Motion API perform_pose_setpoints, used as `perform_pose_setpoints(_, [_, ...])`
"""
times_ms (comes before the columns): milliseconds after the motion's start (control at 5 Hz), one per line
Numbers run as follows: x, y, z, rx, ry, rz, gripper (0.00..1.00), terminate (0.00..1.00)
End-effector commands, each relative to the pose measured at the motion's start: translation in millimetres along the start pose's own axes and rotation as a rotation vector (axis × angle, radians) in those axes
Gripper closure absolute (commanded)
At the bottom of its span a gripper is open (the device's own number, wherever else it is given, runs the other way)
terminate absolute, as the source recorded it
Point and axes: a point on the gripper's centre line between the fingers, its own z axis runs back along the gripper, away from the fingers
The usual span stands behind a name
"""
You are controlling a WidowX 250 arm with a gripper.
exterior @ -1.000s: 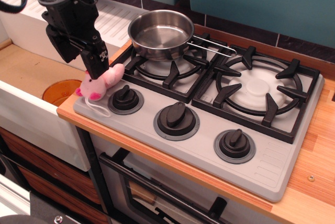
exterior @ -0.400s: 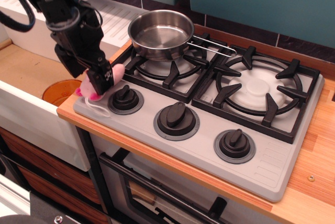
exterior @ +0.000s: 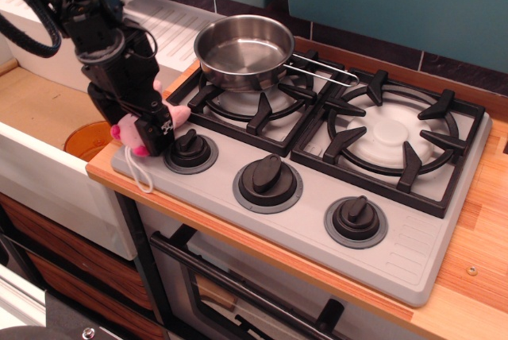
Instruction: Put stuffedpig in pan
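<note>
The stuffedpig (exterior: pixel 127 131), small and pale pink, sits at the front left corner of the stove, beside the left knob. Its white string (exterior: pixel 141 175) trails down over the stove's edge. My gripper (exterior: pixel 152 135) has come down over the pig and is shut on its body, so only the pink face at the left and a bit of its back at the right show. The pan (exterior: pixel 242 50), round shiny steel with a wire-loop handle (exterior: pixel 327 71) pointing right, stands empty on the back left burner, behind and to the right of the gripper.
Three black knobs (exterior: pixel 268 180) line the stove's front. The right burner grate (exterior: pixel 393 137) is bare. A white sink (exterior: pixel 48 117) with an orange dish (exterior: pixel 89 138) lies to the left, below the counter edge. A white drying rack (exterior: pixel 171 26) stands behind the arm.
My gripper has moved down and a little left over the pig and closed around it. The pig has shifted slightly left and its string now hangs lower.
</note>
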Motion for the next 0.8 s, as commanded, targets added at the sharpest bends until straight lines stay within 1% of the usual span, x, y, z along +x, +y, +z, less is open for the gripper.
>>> perform_pose_setpoints(0, [3, 8, 5, 0.048, 0.012, -0.007, 1.00, 0.00])
perform_pose_setpoints(200, [5, 9, 13, 0.063, 0.043, -0.020, 1.00, 0.00])
perform_pose_setpoints(400, [9, 9, 29, 0.080, 0.068, -0.020, 1.00, 0.00])
perform_pose_setpoints(600, [14, 8, 50, 0.098, 0.076, -0.029, 1.00, 0.00])
